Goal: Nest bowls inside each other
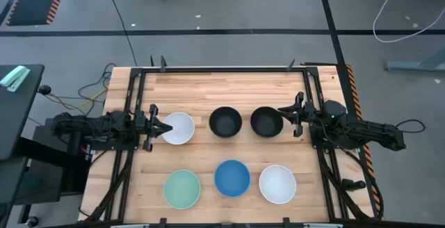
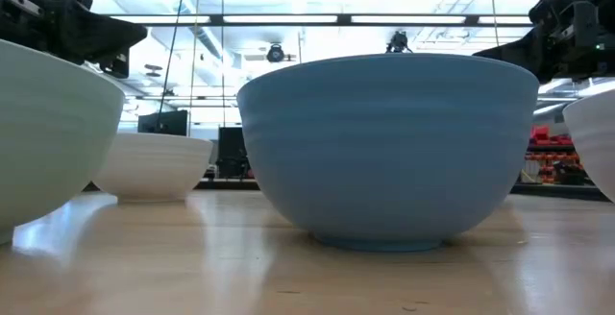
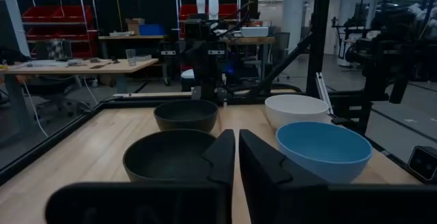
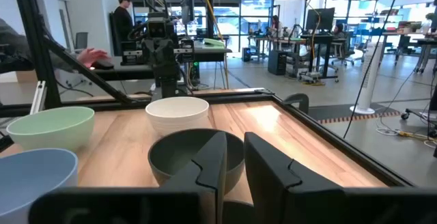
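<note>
high view: six bowls sit separate on the counter (image 1: pixel 236 89) in two rows, nothing nested yet. back row: white bowl (image 1: pixel 178 128), black bowl (image 1: pixel 225 122), second black bowl (image 1: pixel 266 122). front row: green bowl (image 1: pixel 181 188), blue bowl (image 1: pixel 231 178), second white bowl (image 1: pixel 277 184). left end effector (image 1: pixel 165 128) is at the back white bowl's left rim, right end effector (image 1: pixel 284 111) at the second black bowl's right rim. each arm points inward along the back row, so its nearest bowl lies straight ahead of its fingers. bowls are round, no long axis to line up.

low view: blue bowl (image 2: pixel 387 147) fills the middle, white bowl (image 2: pixel 152 164) behind it to the left, green bowl (image 2: pixel 48 133) cut off at the left edge, another white one (image 2: pixel 594 142) at the right edge. arm bodies show dark in the top corners, fingers visible here.

left wrist view: left end effector (image 3: pixel 236 157) has fingers nearly together, only a thin slit between, holding nothing. black bowl (image 3: pixel 171 156) is just ahead, second black bowl (image 3: pixel 186 114) beyond it, blue bowl (image 3: pixel 323 149) and white bowl (image 3: pixel 296 109) off to one side.

right wrist view: right end effector (image 4: pixel 233 157) also nearly together, empty. black bowl (image 4: pixel 192 153) is right at the fingertips, white bowl (image 4: pixel 177 112) past it, green bowl (image 4: pixel 50 126) and blue bowl (image 4: pixel 34 171) to the side. a person (image 4: pixel 123 16) stands in the room behind.

judgement: the right arm looks best placed for the second black bowl; fingers need to spread before taking a rim.
</note>
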